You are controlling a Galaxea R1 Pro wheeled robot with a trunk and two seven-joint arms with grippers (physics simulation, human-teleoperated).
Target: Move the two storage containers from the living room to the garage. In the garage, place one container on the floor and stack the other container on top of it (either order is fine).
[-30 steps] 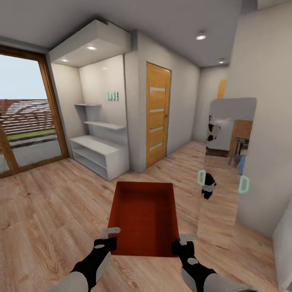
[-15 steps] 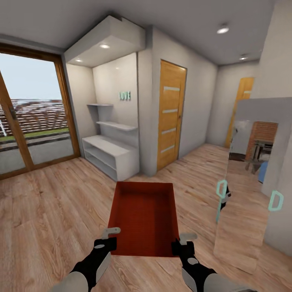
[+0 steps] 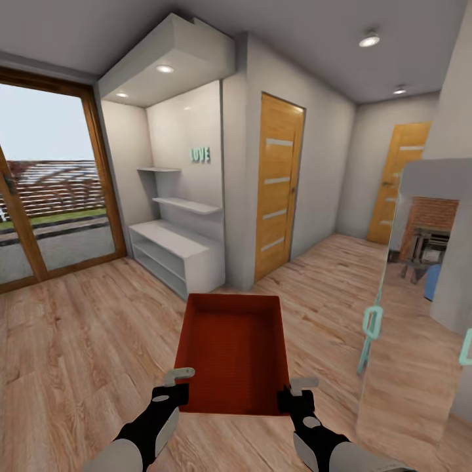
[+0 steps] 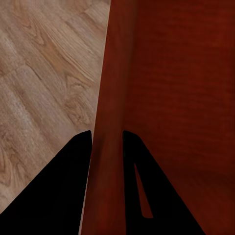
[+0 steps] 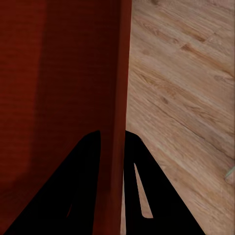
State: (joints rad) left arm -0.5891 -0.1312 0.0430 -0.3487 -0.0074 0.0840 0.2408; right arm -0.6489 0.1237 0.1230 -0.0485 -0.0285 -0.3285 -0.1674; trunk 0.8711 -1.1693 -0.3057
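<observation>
- Over the light wood-plank floor [image 3: 78, 341] of the living room, one orange-red storage container [image 3: 233, 351] hangs in the near centre of the head view, open top up, carried between both arms and clear of the floor.
- The left claw [image 3: 172, 387] is pinching the container's left wall at its near corner; the left wrist view shows one dark finger on each side of the red wall [image 4: 108, 147].
- The right claw [image 3: 294, 392] is pinching the right wall in the same way, its fingers straddling the red panel [image 5: 112, 147] with floor planks beyond.
- The container looks empty and sits level between the claws.
- Farther off, a wood-framed glass door [image 3: 52, 203] stands at far left, a white shelf unit [image 3: 174, 252] fills an alcove ahead, an orange door [image 3: 280, 183] sits right of it, and a second orange door [image 3: 400, 180] closes a hallway at far right. A mirrored panel [image 3: 419, 308] stands near right.
- Judged from this, the step in hand is carrying the first container toward the garage, with the journey barely begun.
- The next move calls for steering the base along the hallway while both claws hold firm, keeping the load clear of the mirrored panel and door frames.
</observation>
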